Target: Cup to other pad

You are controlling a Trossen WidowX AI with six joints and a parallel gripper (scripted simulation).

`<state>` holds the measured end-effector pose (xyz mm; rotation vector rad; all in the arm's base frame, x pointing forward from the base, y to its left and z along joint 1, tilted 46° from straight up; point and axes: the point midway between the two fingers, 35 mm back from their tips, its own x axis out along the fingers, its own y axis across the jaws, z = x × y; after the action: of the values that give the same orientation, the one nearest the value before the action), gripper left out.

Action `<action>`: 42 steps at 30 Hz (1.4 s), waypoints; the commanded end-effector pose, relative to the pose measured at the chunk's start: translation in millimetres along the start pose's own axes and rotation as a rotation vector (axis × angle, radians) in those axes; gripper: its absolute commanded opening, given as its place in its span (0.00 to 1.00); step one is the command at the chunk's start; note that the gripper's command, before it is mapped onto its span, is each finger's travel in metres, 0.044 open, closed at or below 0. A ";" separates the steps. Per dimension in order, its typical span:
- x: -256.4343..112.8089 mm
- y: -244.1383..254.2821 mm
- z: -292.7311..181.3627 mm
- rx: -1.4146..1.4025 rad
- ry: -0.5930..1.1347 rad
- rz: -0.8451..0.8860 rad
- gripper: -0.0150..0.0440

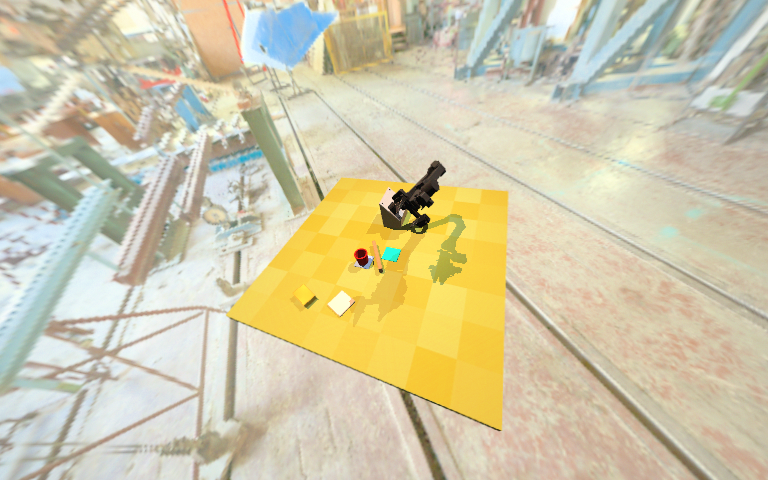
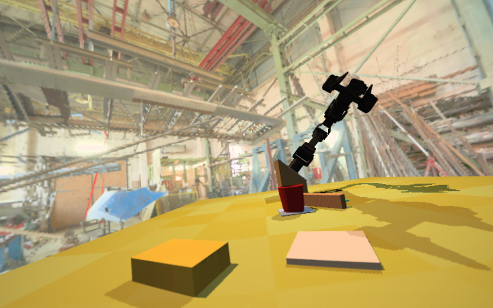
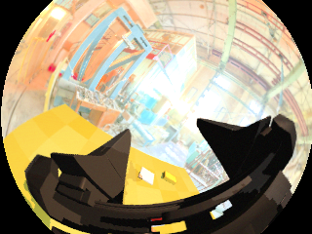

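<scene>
The red cup point(image 1: 360, 256) point(image 2: 291, 199) stands upright on a pale lavender pad point(image 1: 369, 263) point(image 2: 309, 210). The marbles cannot be made out inside it. The other pad, cyan point(image 1: 391, 254), lies flat on the far side of a wooden bar from the cup. Only a sliver of it shows behind the bar in the exterior view. My gripper point(image 2: 359, 80) point(image 3: 164, 127) is open and empty, raised high above the table and well away from the cup. Its two fingers stand wide apart in the wrist view.
The wooden bar point(image 1: 377, 258) point(image 2: 325, 200) lies between the two pads, close beside the cup. A flat whitish block point(image 1: 340, 303) point(image 2: 330, 246) point(image 3: 146, 175) and a thicker yellow block point(image 1: 305, 296) point(image 2: 181, 252) point(image 3: 169, 176) lie on the yellow checkered table point(image 1: 453, 350), farther from the arm's base.
</scene>
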<state>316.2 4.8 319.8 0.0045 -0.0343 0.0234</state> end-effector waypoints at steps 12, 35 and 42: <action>56.1 -31.6 -155.5 0.385 0.683 -0.060 0.50; -6.4 -26.3 -365.7 1.636 1.865 -0.697 0.50; -7.1 -24.6 -363.9 1.637 1.865 -0.697 0.50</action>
<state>322.2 -19.9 -45.7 1.5972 1.8518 -0.6408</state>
